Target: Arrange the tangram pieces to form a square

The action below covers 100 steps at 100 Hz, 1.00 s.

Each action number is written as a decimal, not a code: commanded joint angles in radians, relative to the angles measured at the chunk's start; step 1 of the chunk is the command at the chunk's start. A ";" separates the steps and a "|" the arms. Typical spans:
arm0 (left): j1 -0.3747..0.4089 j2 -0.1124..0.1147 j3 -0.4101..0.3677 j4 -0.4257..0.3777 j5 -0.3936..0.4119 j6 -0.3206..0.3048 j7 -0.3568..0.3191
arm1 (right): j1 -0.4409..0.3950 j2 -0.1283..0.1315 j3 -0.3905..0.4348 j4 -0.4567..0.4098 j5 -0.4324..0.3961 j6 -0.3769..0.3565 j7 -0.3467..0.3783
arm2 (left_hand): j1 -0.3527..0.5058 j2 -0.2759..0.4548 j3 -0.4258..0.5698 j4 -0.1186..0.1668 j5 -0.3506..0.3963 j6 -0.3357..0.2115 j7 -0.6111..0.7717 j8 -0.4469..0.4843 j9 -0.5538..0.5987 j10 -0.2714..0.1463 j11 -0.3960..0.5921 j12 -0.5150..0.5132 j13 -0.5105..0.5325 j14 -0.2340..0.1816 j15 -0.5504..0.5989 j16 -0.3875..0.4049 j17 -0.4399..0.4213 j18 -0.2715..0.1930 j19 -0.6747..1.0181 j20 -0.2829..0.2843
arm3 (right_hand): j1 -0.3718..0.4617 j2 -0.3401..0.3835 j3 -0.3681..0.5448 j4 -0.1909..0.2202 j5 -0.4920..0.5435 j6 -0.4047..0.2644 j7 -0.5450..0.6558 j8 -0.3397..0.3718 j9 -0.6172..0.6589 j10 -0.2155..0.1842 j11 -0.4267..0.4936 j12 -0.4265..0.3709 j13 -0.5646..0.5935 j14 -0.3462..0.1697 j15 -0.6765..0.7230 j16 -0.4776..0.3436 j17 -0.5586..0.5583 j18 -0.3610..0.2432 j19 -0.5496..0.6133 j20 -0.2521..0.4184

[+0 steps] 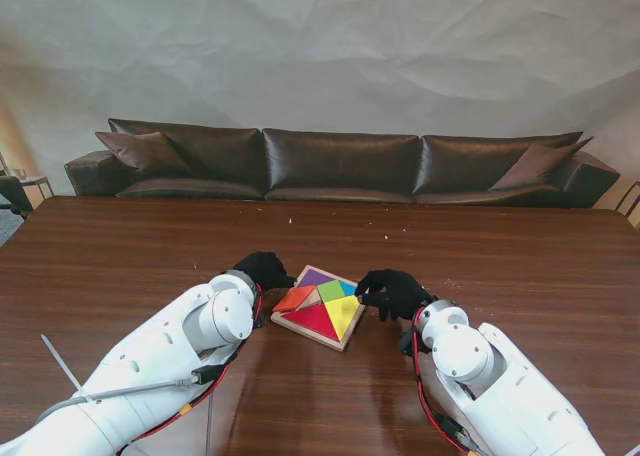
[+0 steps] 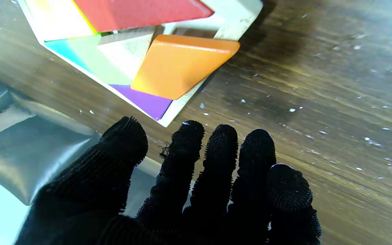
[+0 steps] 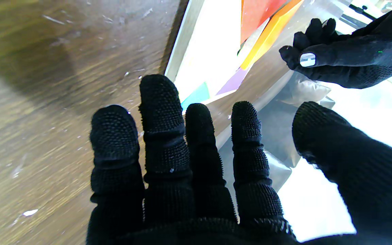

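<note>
Fingers (image 2: pixel 185 143) of the left hand (image 1: pixel 262 270) are bent and close together, holding nothing, just beside the wooden tray (image 1: pixel 300 327); the right hand (image 1: pixel 392 292) hovers partly closed and empty at the opposite edge. Inside the tray sit the red (image 1: pixel 315 319), yellow (image 1: pixel 343 313), green (image 1: pixel 331 290), purple (image 1: pixel 317 276) and cyan pieces, flat as far as I can tell. One orange piece (image 2: pixel 179 64) rides tilted over the rim. To finish, brace the tray with the right hand and press the orange piece down into its gap.
</note>
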<state>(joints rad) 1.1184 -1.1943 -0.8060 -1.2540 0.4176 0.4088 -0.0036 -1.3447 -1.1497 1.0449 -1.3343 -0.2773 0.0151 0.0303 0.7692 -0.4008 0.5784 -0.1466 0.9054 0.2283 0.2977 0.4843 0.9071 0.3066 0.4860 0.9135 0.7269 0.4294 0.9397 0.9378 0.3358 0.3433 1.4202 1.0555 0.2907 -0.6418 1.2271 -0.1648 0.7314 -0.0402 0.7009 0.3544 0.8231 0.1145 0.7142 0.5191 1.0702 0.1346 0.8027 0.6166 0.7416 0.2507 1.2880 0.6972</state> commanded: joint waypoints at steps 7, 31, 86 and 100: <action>0.009 0.017 -0.005 -0.025 0.006 0.000 -0.047 | -0.002 -0.002 -0.005 -0.001 0.002 -0.001 0.017 | -0.027 0.060 -0.043 0.048 0.041 -0.005 -0.024 -0.044 0.033 0.018 0.038 0.048 0.036 0.034 0.083 0.031 0.010 -0.006 0.029 0.034 | 0.005 0.026 -0.018 0.015 0.019 -0.001 -0.001 -0.013 -0.012 0.020 -0.006 -0.015 -0.005 0.004 0.017 0.003 -0.198 -0.015 0.049 0.020; 0.016 0.030 -0.004 -0.052 0.012 0.009 -0.086 | -0.002 -0.002 -0.005 -0.001 0.003 0.000 0.018 | -0.024 0.083 -0.072 0.052 0.042 -0.003 -0.036 -0.076 0.036 0.024 0.043 0.064 0.037 0.036 0.097 0.039 0.009 -0.006 0.032 0.047 | 0.003 0.028 -0.020 0.015 0.019 0.000 -0.001 -0.013 -0.012 0.021 -0.006 -0.015 -0.005 0.005 0.017 0.003 -0.199 -0.016 0.050 0.020; 0.001 0.038 0.028 -0.058 -0.001 0.022 -0.136 | -0.002 -0.002 -0.004 0.001 0.006 -0.002 0.020 | -0.015 0.099 -0.106 0.056 0.017 -0.011 -0.066 -0.131 0.022 0.030 0.044 0.082 0.024 0.032 0.108 0.048 -0.001 -0.015 0.026 0.061 | 0.003 0.030 -0.020 0.016 0.019 0.000 -0.002 -0.014 -0.011 0.023 -0.006 -0.015 -0.005 0.004 0.018 0.003 -0.199 -0.016 0.051 0.021; 0.001 0.040 0.034 -0.061 -0.003 0.024 -0.144 | -0.002 -0.002 -0.004 0.001 0.007 -0.002 0.021 | -0.011 0.100 -0.110 0.057 0.018 -0.009 -0.064 -0.138 0.021 0.030 0.045 0.084 0.025 0.033 0.109 0.049 -0.003 -0.016 0.027 0.064 | 0.003 0.030 -0.020 0.016 0.021 0.001 -0.002 -0.014 -0.011 0.020 -0.006 -0.015 -0.005 0.004 0.018 0.003 -0.198 -0.016 0.051 0.021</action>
<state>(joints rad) 1.1173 -1.1530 -0.7748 -1.3112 0.4157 0.4297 -0.1225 -1.3436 -1.1496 1.0428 -1.3336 -0.2721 0.0149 0.0342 0.7686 -0.3403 0.4840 -0.1258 0.9162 0.2294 0.2408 0.3534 0.9217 0.3161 0.5137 0.9820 0.7454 0.4291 1.0002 0.9679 0.3472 0.3508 1.4342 1.1017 0.2907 -0.6418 1.2271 -0.1648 0.7314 -0.0402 0.7009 0.3544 0.8231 0.1195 0.7142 0.5190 1.0702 0.1346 0.8027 0.6166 0.7416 0.2507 1.2881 0.6972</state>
